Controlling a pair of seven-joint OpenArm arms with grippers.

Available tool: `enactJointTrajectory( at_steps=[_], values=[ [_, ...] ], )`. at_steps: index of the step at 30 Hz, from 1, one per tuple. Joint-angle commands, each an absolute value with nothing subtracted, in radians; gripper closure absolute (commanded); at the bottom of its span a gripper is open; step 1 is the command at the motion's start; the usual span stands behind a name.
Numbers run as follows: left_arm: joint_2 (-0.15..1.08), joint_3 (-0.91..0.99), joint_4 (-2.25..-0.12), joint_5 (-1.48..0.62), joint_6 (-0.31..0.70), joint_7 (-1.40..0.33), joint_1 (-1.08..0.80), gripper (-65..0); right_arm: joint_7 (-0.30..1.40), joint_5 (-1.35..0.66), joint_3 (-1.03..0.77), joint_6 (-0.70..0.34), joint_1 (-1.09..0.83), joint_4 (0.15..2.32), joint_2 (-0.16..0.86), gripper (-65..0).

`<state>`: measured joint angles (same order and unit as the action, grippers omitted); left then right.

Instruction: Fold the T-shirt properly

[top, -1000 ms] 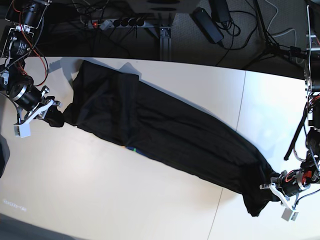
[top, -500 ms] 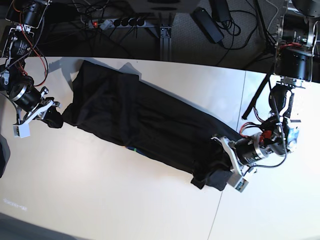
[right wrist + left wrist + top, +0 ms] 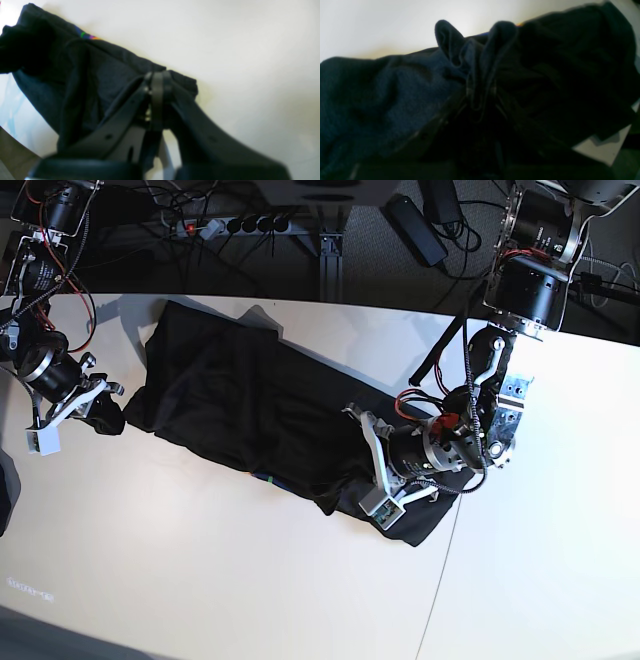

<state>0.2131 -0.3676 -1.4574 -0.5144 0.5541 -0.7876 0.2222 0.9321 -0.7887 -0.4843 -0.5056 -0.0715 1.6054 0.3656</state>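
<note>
Right gripper [image 3: 157, 86]: jaws clamped on a corner of the one black thin-jersey T-shirt [image 3: 240, 405]. Left gripper [image 3: 375, 480]: jaws pinched on bunched hem, forearm reaching low across the cloth. Shirt lies on white table [image 3: 150, 570], rainbow print edge peeking out. No legible writing.

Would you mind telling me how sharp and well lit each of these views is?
Base view: sharp, evenly lit, T-shirt a near-featureless black. Left wrist view: dark, soft, cloth folds filling the frame against a bright table. Right wrist view: right gripper blurred up close, pale table washed out.
</note>
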Motion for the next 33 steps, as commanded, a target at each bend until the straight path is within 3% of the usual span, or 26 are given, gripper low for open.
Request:
enactJointTrajectory(
  at_steps=[1, 4, 7, 9, 16, 23, 28, 29, 33],
  values=[
    [0.213, -0.376, -1.474, -0.534, 0.517, -0.765, 0.246, 0.0, 0.909, -0.804, -0.493, -0.584, -0.059, 1.622, 0.384, 0.0],
    [0.213, -0.407, -1.474, -0.559, 0.509, -0.773, 0.246, 0.0, 0.909, -0.804, -0.493, -0.584, -0.059, 1.622, 0.384, 0.0],
    [0.21, -0.423, -1.474, -0.572, 0.509, -0.776, 0.246, -18.4, 0.909, -0.804, -0.493, -0.584, -0.059, 1.622, 0.384, 0.0],
    [0.21, -0.425, -1.474, -0.574, 0.508, -0.776, 0.246, -25.1, 0.909, -0.804, -0.493, -0.584, -0.059, 1.622, 0.384, 0.0],
    [0.155, -0.425, -1.474, -0.747, 0.506, -0.929, 0.246, -26.0, 0.905, -0.804, -0.493, -0.584, -0.059, 1.622, 0.38, 0.0],
    [0.113, -0.419, -1.499, -0.764, 0.505, -0.948, 0.25, -26.0, 0.905, -0.766, -0.502, -0.579, -0.059, 1.62, 0.364, 0.0],
    [0.114, -0.368, -1.557, -0.812, 0.505, -1.014, 0.252, -26.0, 0.905, -0.727, -0.576, -0.516, -0.059, 1.611, 0.362, 0.0],
    [0.116, -0.354, -1.57, -0.812, 0.505, -1.012, 0.252, -26.0, 0.911, -0.716, -0.596, -0.509, -0.059, 1.61, 0.36, -1.8],
    [0.134, -0.292, -1.587, -0.812, 0.505, -0.997, 0.252, -26.0, 0.982, -0.749, -0.659, -0.463, -0.067, 1.61, 0.343, -27.7]
  ],
)
